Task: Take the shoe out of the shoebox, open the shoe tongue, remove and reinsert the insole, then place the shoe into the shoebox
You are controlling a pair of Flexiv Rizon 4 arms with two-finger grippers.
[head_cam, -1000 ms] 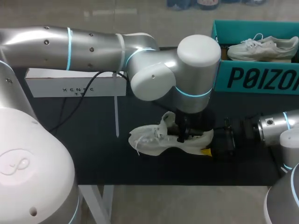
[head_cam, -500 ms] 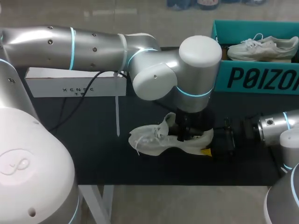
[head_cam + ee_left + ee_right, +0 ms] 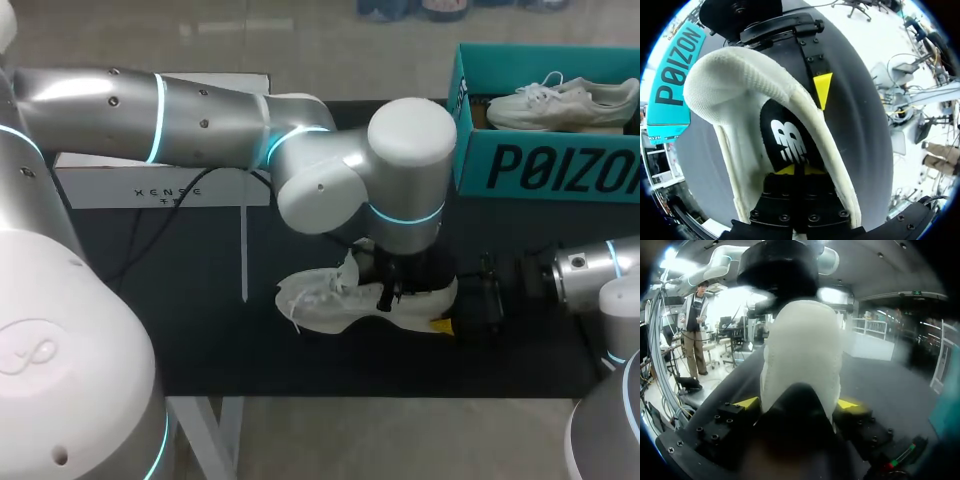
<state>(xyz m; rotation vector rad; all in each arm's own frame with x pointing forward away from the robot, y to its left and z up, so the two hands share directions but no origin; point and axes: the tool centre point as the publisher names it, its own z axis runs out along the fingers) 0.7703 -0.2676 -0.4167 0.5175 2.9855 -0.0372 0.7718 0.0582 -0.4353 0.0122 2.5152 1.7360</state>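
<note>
White shoe [image 3: 330, 310] has its heel clamped in the right hand [image 3: 797, 403]; left hand [image 3: 800, 170], grip unclear, sits inside.

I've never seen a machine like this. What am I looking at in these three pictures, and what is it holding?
It is a two-armed robot at a dark table. The wide picture looks down from above and behind it; the two round ones come from cameras on its wrists. A white shoe lies on the table. The left gripper is down inside it, at the black insole. The right gripper is shut on the heel, a yellow tip on each side. Behind stand a teal shoebox holding a second shoe, and a white box.
</note>
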